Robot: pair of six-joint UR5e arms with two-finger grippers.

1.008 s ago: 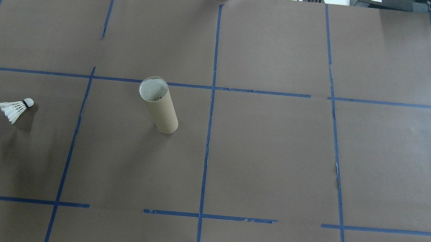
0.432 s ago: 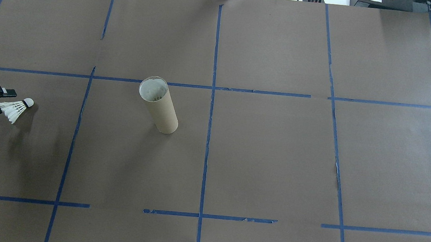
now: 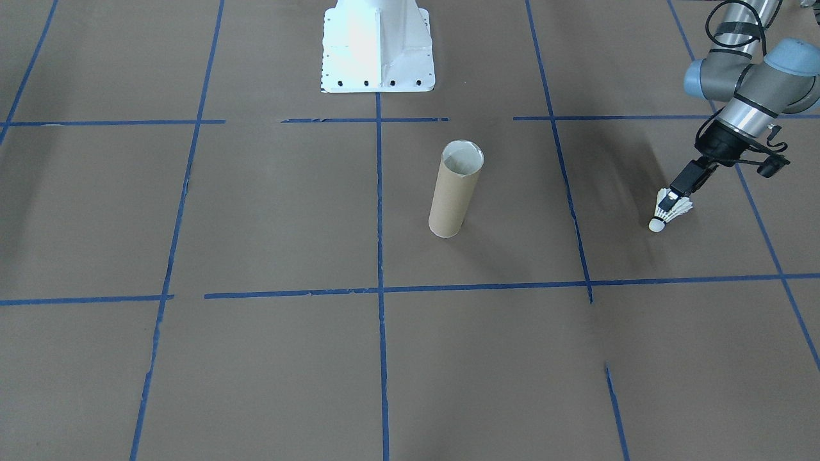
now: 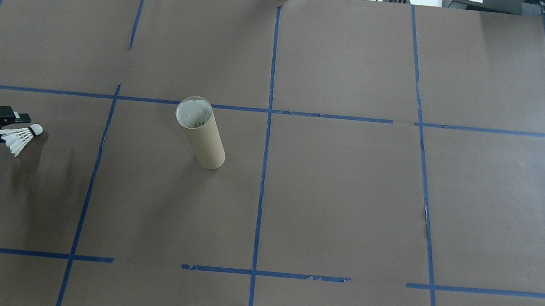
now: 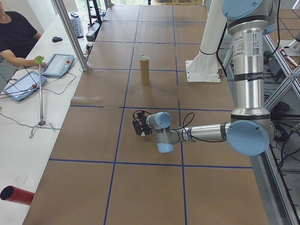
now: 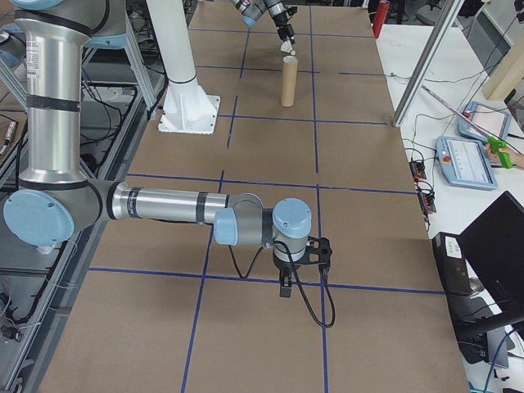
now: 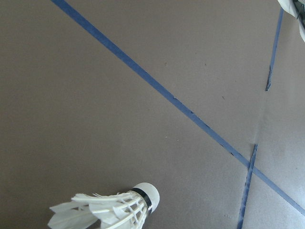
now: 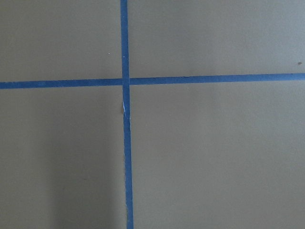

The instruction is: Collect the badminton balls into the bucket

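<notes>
- The worktop (image 4: 347,204), covered in brown paper with blue tape lines, carried only two task things, set well apart.
- The left arm (image 3: 746,83) reached in low over its own side of the worktop; the right arm (image 6: 164,205) sat far off, near in the right side view, nowhere near the task things.
- The tube (image 4: 201,134) stood upright near the middle of the worktop, its mouth open; its pale inner wall showed, but what lay at the bottom could not be told.
- The left claw (image 4: 6,126) sat at the feather end of the shuttlecock, its fingers either side of the skirt with a gap between them, not visibly clamped.
- The right claw (image 6: 284,288) pointed down over a tape crossing; whether it was wide or narrow could not be told.
- The shuttlecock (image 4: 20,137) lay on its side on the worktop at the left edge, cork tip toward the tube, feathers toward the claw.
- Judged from this, the task was barely begun: nothing was lifted yet. Left to do: close on the skirt, lift, carry across to the tube, turn the cork down and drop it in the mouth.
</notes>
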